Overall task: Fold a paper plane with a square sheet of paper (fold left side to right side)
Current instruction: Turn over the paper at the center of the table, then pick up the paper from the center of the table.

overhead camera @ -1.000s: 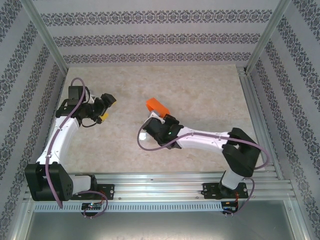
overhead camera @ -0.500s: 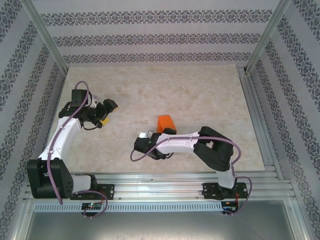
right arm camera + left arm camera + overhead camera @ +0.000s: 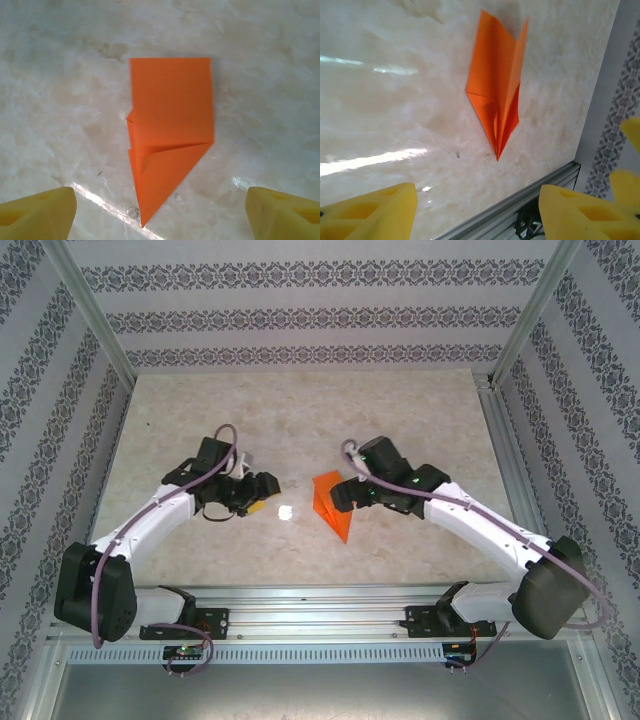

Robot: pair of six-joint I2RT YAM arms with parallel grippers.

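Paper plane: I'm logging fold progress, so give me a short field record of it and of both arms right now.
paper plane: orange, folded to a pointed wedge, tip toward the arm bases
resting on: table, between the two grippers
held: no, free of both grippers
left gripper: jaws apart, empty, off to the plane's left
right gripper: jaws wide apart, empty, close by the plane's right side
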